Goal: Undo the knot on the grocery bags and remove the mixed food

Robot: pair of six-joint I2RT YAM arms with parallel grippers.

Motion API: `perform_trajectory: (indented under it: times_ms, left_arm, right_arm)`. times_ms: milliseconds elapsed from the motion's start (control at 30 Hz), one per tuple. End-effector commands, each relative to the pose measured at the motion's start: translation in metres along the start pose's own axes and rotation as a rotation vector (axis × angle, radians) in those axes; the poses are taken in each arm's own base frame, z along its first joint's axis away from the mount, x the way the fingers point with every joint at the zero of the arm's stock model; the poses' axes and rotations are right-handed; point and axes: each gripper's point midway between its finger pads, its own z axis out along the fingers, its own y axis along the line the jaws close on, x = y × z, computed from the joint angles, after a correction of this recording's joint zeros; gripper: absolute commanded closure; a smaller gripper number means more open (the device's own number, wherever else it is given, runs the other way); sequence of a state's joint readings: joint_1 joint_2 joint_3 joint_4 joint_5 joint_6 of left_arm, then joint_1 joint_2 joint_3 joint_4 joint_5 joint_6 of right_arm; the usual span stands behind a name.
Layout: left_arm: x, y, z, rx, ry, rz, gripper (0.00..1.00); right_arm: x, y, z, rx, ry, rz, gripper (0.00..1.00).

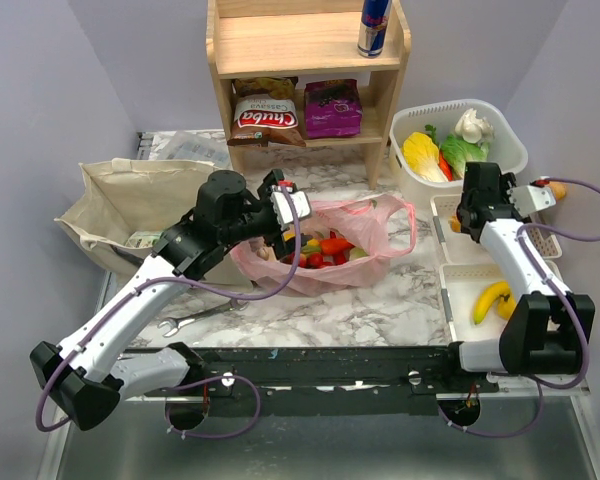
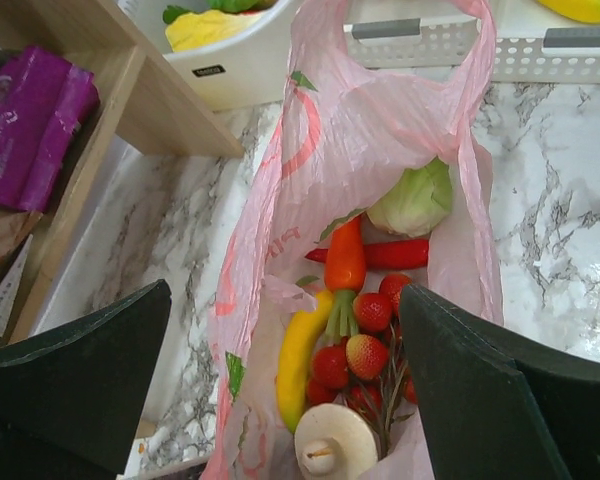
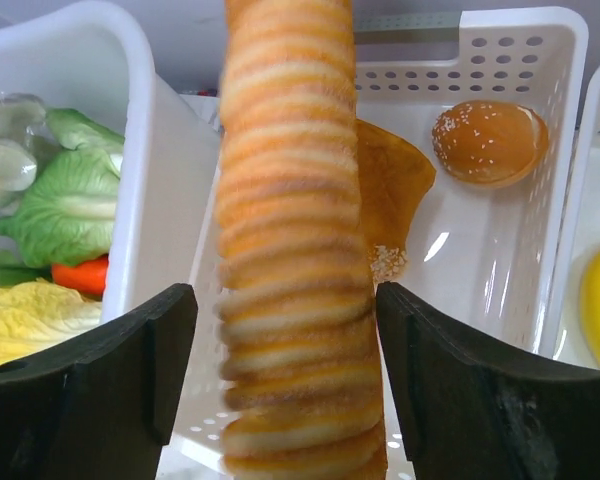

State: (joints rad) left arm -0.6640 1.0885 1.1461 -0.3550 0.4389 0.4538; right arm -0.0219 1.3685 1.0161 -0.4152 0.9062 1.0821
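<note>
The pink bag (image 1: 380, 235) lies open on the marble table, and no knot shows. My left gripper (image 1: 285, 215) hangs open over its mouth (image 2: 285, 300), touching nothing. Inside the bag (image 2: 360, 130) are a carrot (image 2: 345, 255), a banana (image 2: 298, 355), a mushroom (image 2: 335, 440), a red pepper (image 2: 395, 252), a green round cabbage (image 2: 415, 198) and strawberries (image 2: 365, 355). My right gripper (image 1: 462, 218) is open (image 3: 285, 310) over a white tray (image 3: 460, 240). A blurred ridged orange pastry (image 3: 295, 250) stands between its fingers, with a gap on the left side. The beige tote (image 1: 130, 195) lies at the left.
A white basket (image 1: 505, 130) of vegetables stands at the back right. The tray holds a bun (image 3: 490, 140), and a banana (image 1: 490, 300) lies nearer the front. A wooden shelf (image 1: 310, 45) holds a Chuba bag (image 1: 265, 120), a purple bag (image 1: 332, 108) and a can (image 1: 373, 25). A wrench (image 1: 195, 320) lies front left.
</note>
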Motion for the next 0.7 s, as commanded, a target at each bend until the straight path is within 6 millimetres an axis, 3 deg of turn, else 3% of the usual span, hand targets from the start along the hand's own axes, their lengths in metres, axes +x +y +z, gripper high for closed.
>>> perform_trajectory:
  times_ms: [0, 133, 233, 300, 367, 433, 467, 500, 667]
  left_arm:
    - [0.006, 0.0, -0.007, 0.02, 0.044, -0.072, 0.01]
    - [0.017, -0.003, -0.008, 0.03, 0.058, -0.094, 0.01]
    - [0.022, -0.009, -0.006, 0.054, 0.06, -0.109, 0.02]
    - [0.025, -0.017, -0.007, 0.097, 0.066, -0.103, 0.02]
    - [0.034, -0.026, -0.007, 0.141, 0.083, -0.084, 0.02]
    - [0.045, -0.032, -0.005, 0.16, 0.106, -0.087, 0.03]
    - [0.051, -0.032, -0.003, 0.156, 0.122, -0.093, 0.04]
    - [0.058, -0.032, -0.002, 0.156, 0.142, -0.1, 0.05]
    - [0.088, -0.043, 0.004, 0.2, 0.209, -0.054, 0.18]
  right_arm:
    - [-0.014, -0.003, -0.011, -0.033, -0.001, 0.023, 0.17]
    - [-0.014, -0.002, -0.031, -0.149, 0.071, 0.007, 0.0]
    - [-0.01, -0.002, -0.048, -0.261, 0.127, -0.054, 0.0]
    - [-0.008, 0.011, -0.068, -0.402, 0.177, -0.114, 0.0]
    - [-0.009, 0.039, -0.106, -0.672, 0.242, -0.189, 0.0]
    - [-0.014, 0.066, -0.167, -1.058, 0.257, -0.301, 0.0]
    - [-0.012, 0.072, -0.199, -1.255, 0.27, -0.391, 0.0]
    - [-0.014, 0.075, -0.217, -1.353, 0.272, -0.447, 0.0]
    - [-0.011, 0.079, -0.243, -1.482, 0.411, -0.695, 0.0]
